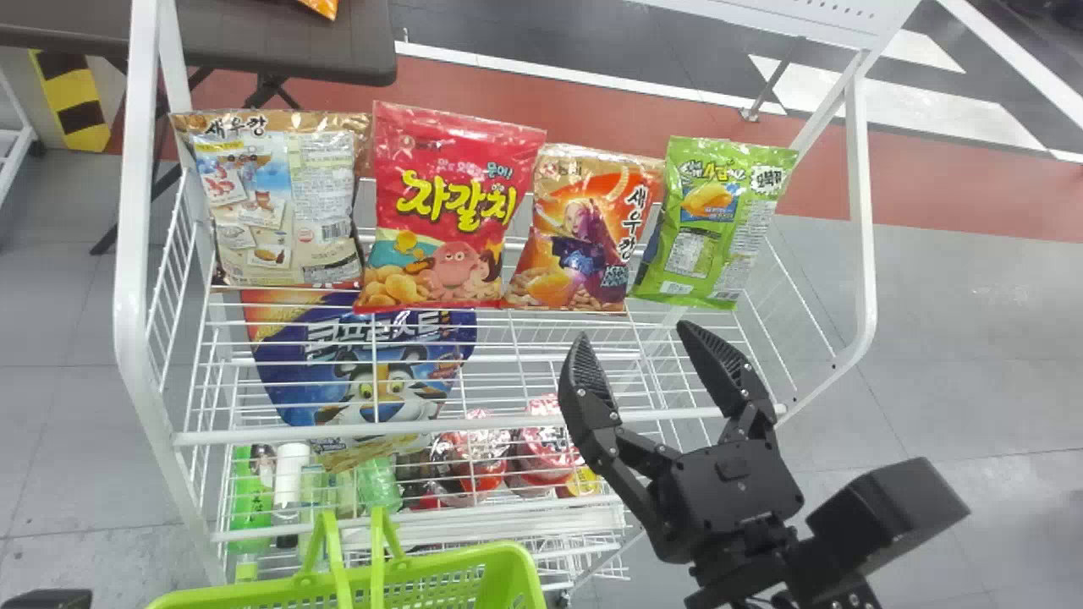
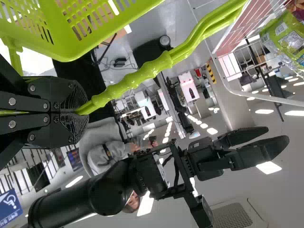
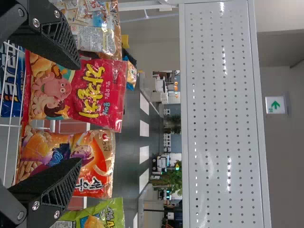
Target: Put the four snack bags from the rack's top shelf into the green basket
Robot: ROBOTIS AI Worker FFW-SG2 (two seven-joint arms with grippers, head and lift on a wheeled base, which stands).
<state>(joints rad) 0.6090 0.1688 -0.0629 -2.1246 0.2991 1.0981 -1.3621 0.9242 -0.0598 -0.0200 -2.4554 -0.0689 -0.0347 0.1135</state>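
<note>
Four snack bags stand in a row on the rack's top shelf: a beige bag point(image 1: 279, 199), a red bag point(image 1: 448, 211), an orange bag point(image 1: 584, 233) and a green bag point(image 1: 715, 224). My right gripper point(image 1: 634, 342) is open in front of the orange and green bags, with nothing between its fingers. In the right wrist view, the right gripper point(image 3: 78, 114) has the red bag point(image 3: 78, 92) and orange bag point(image 3: 66, 161) beyond it. The green basket point(image 1: 423, 584) is at the bottom edge, and my left gripper point(image 2: 78, 111) is shut on its handle point(image 2: 137, 73).
The white wire rack point(image 1: 131, 254) has a bare front rail point(image 1: 474, 427). Below the top shelf are a blue cereal bag point(image 1: 364, 364), bottles point(image 1: 290, 474) and red packs point(image 1: 474, 461). A dark table point(image 1: 296, 42) stands behind the rack.
</note>
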